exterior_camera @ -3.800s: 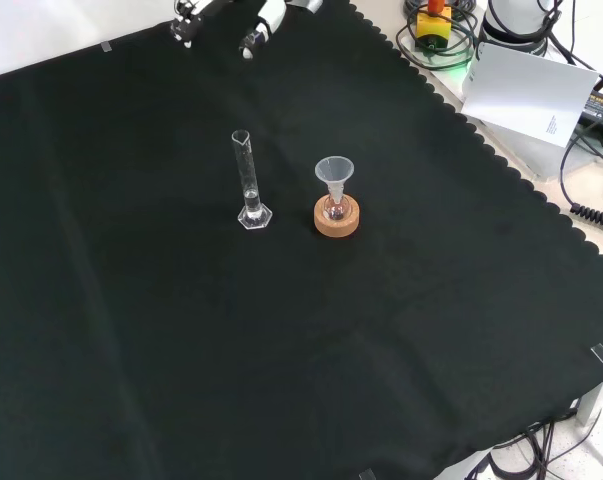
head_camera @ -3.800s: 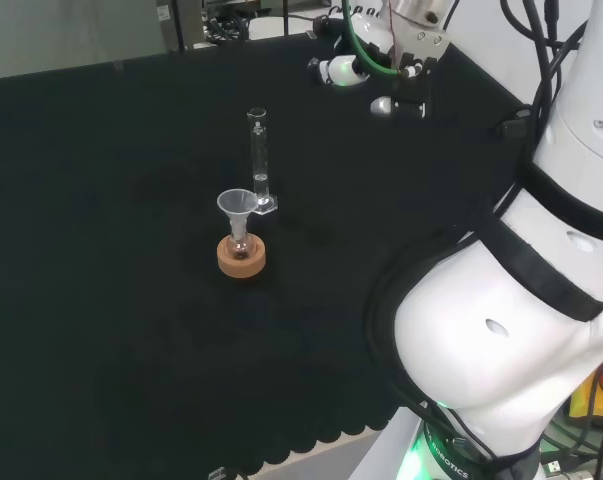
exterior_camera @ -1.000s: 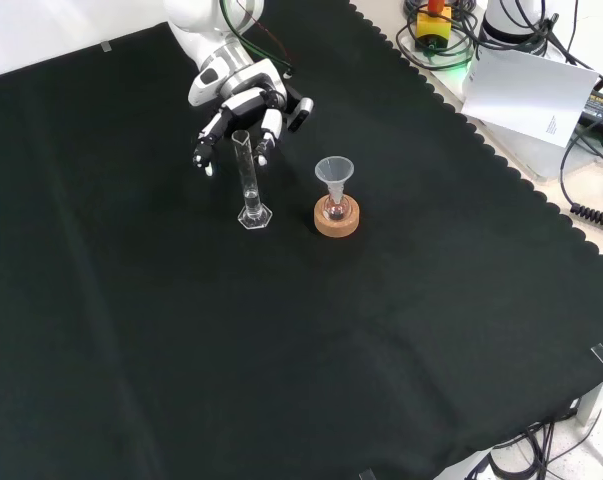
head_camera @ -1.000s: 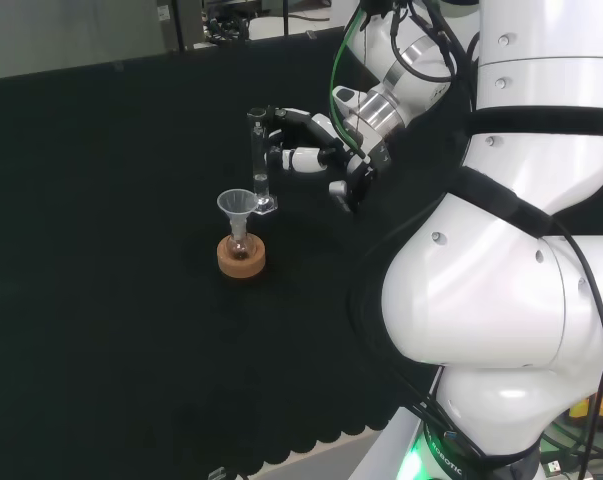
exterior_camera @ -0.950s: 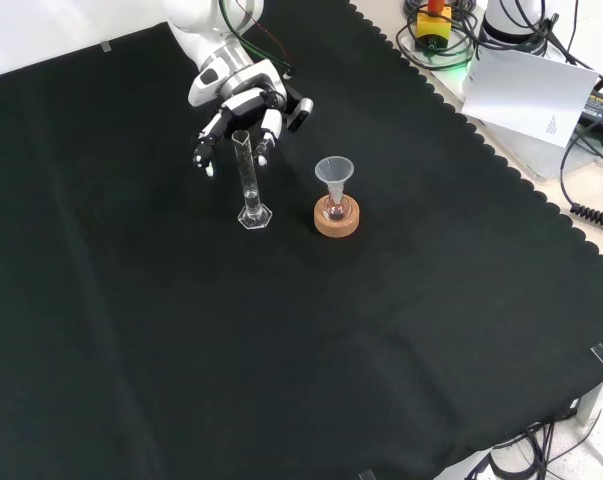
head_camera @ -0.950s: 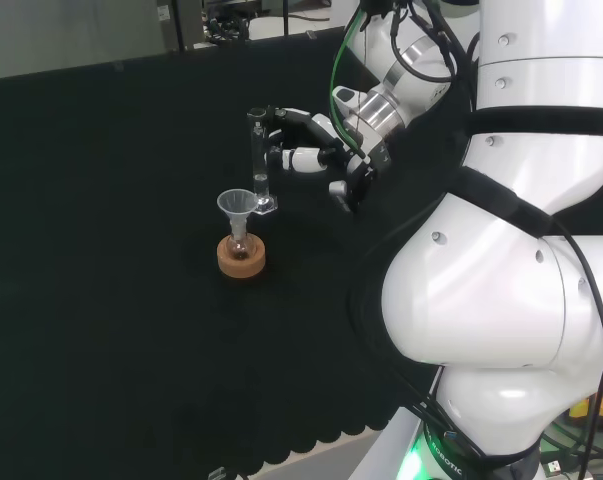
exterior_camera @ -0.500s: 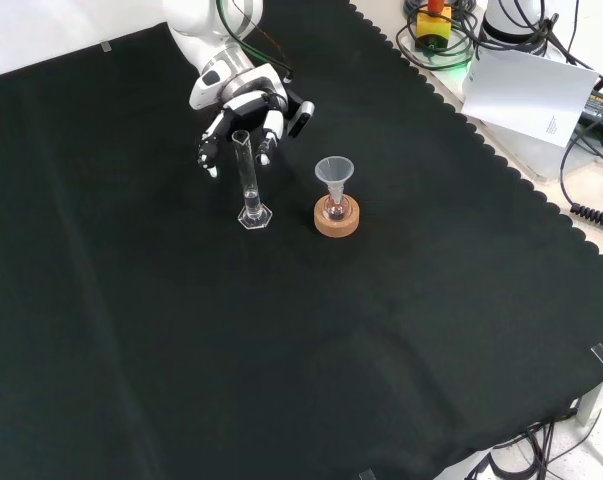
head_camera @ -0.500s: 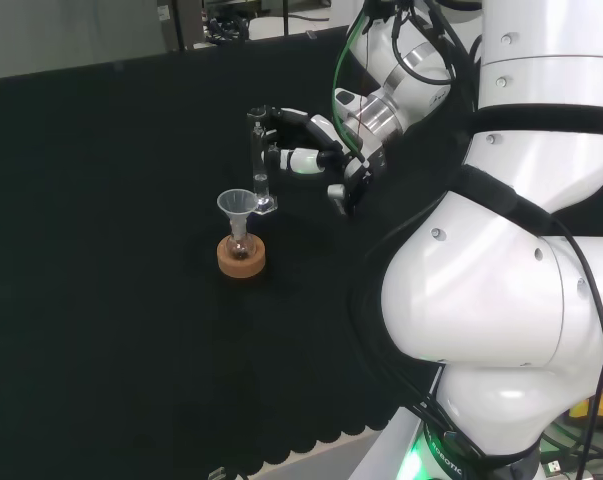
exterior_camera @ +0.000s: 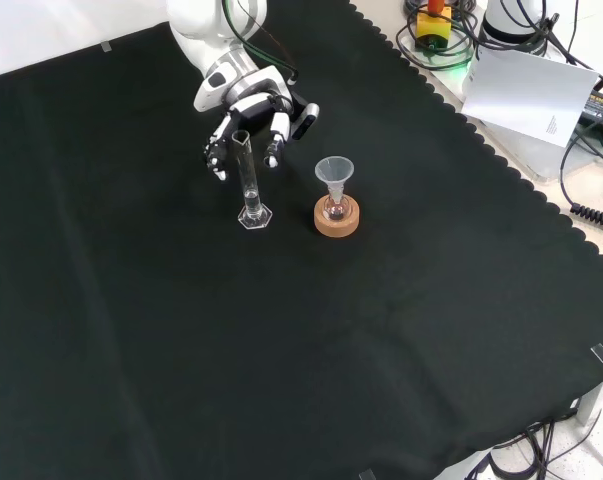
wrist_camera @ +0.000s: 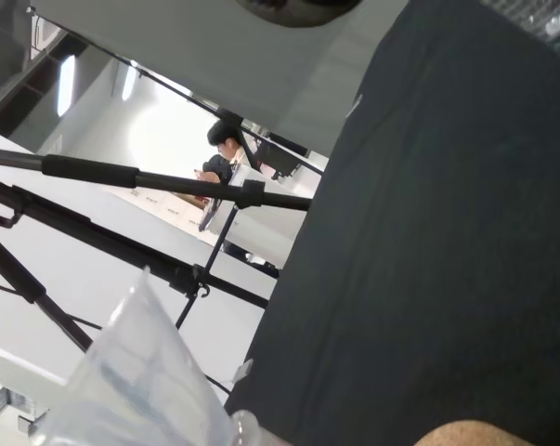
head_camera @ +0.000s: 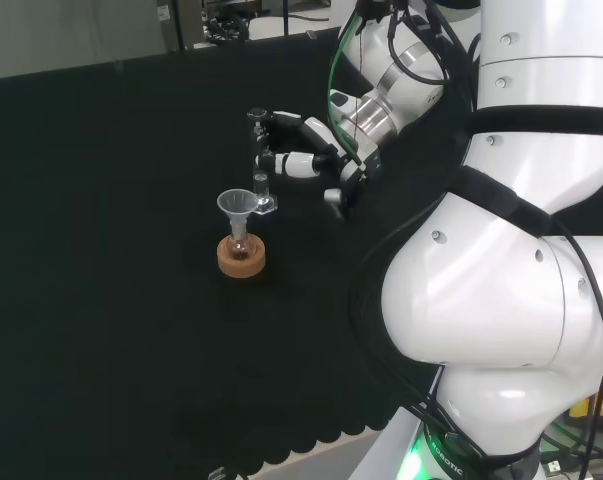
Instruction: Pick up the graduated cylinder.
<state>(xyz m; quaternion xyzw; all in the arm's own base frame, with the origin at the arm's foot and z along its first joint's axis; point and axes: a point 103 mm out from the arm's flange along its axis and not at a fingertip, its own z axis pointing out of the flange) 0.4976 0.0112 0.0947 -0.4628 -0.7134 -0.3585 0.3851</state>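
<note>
Black cloth, clear graduated cylinder, tan cork ring, black-and-white hand

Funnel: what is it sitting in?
The funnel stands in the neck of a small flask, which rests in a cork ring on the cloth. The flask's underside is hidden inside the ring.

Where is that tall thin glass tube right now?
In the front view the graduated cylinder stands upright on the black cloth, just left of the funnel on its cork ring, with the hand at its top.

Clear glossy cylinder and funnel; matt cork ring; matt black cloth; glossy plastic hand.
</note>
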